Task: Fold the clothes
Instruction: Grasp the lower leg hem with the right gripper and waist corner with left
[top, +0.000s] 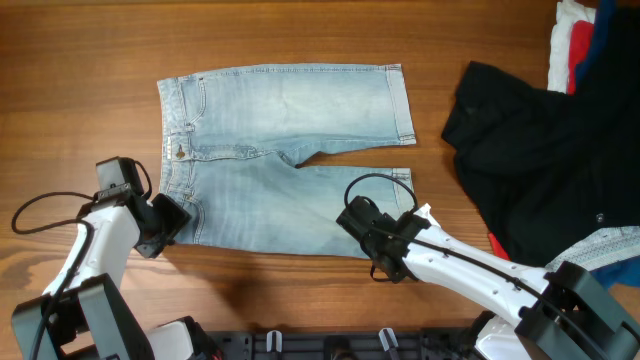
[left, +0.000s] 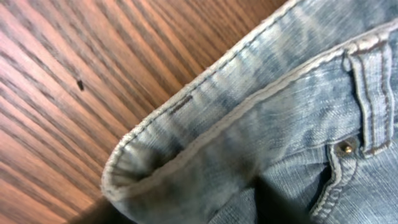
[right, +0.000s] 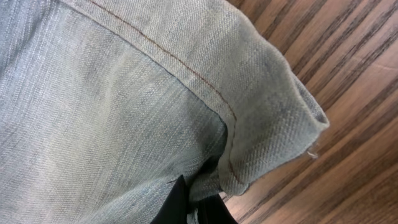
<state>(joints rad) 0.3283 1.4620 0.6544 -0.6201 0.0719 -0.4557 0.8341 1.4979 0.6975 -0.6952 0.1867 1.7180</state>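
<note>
Denim, soft but weighty: your right gripper (top: 353, 214) clamped the faded blue knee-length jeans' (top: 290, 110) cuffed hem; left gripper (top: 174, 215) met the waistband corner, hold unclear.

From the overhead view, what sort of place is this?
Probably a robot lab bench for folding trials: left arm and right arm at a wood-grain table, jeans spread flat, black garment heaped to one side.

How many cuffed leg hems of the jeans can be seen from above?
2. The upper cuff lies flat, facing the black garment. The lower cuff is partly under the right arm. No leg is hidden.
</note>
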